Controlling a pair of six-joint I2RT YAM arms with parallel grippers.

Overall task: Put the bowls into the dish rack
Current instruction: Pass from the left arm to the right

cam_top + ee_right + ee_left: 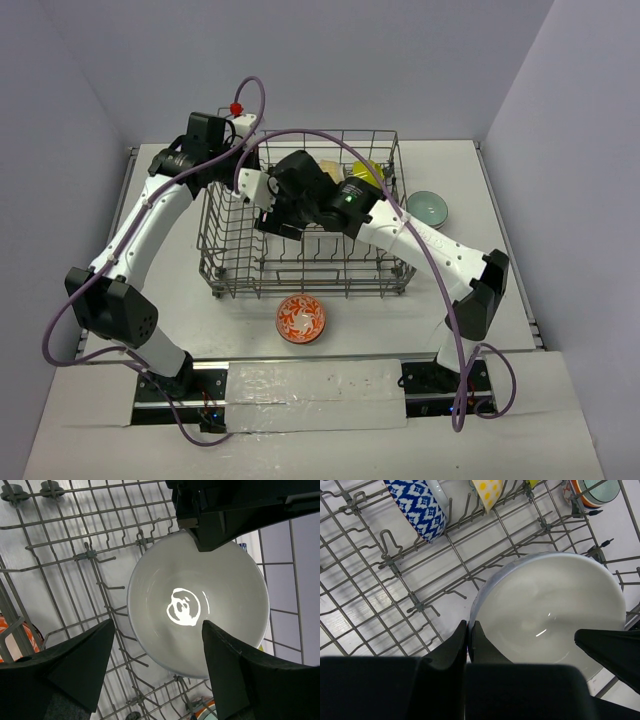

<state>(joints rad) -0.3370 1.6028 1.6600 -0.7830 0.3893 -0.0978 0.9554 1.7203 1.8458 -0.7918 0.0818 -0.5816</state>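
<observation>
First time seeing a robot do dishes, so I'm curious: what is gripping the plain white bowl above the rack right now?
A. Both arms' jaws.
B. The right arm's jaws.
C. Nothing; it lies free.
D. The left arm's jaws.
D: the left arm's jaws are shut on the rim of the white bowl above the rack, while the right arm's jaws stand open over it.

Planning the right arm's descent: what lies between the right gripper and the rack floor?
A white bowl, rim pinched by the left gripper, fills that gap above the rack wires; the right wrist view shows it.
</observation>
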